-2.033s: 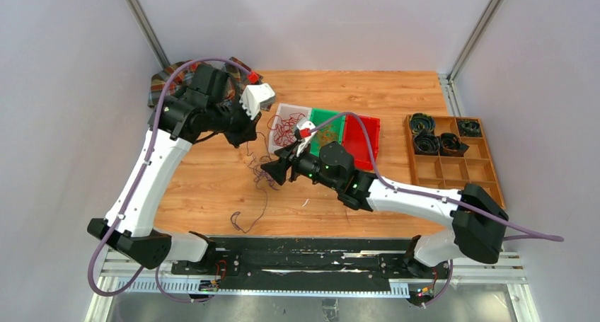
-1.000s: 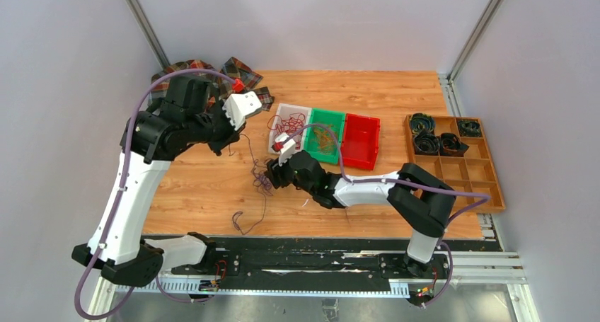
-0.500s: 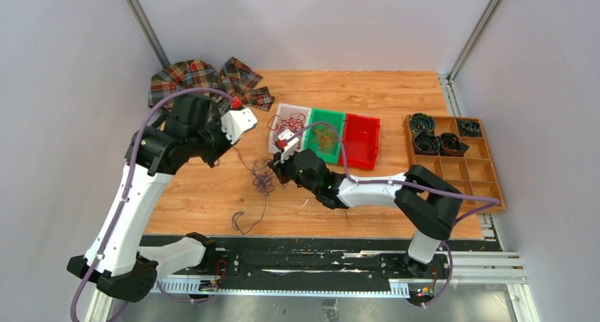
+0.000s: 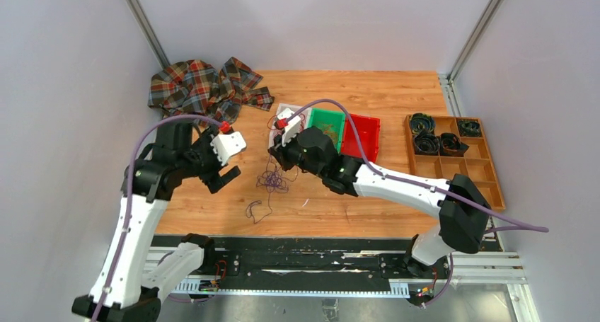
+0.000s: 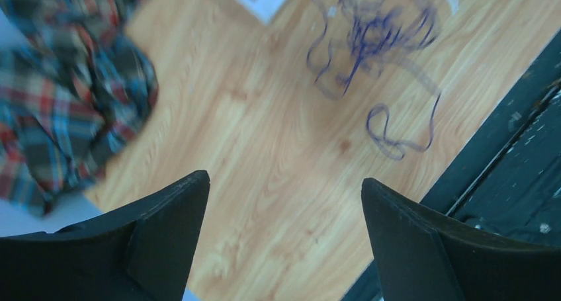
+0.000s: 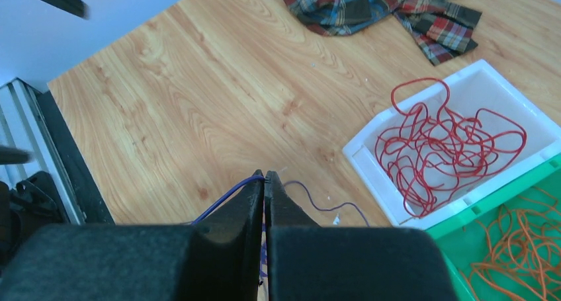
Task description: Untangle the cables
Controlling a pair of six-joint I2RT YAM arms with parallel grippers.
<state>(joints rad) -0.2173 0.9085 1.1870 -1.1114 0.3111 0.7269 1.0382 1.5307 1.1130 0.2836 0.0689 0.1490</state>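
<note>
Wooden tabletop (image 4: 396,95) offers little anchor, I'd guess: with the left gripper (image 5: 284,180) spread wide and empty, the right gripper (image 6: 264,178), pinched on one strand, could drag the whole purple cable tangle (image 4: 272,180) lying between them, or cinch its knots. Pale grey walls (image 4: 318,25) box it in; a plaid cloth (image 4: 198,85) sits far-left, then a white bin (image 6: 483,83) of red cables (image 6: 443,142), a green bin (image 4: 329,112) beside it.

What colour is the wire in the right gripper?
Purple. The thin flexible wire, pinched in the shut right gripper, shows best in the right wrist view.
</note>
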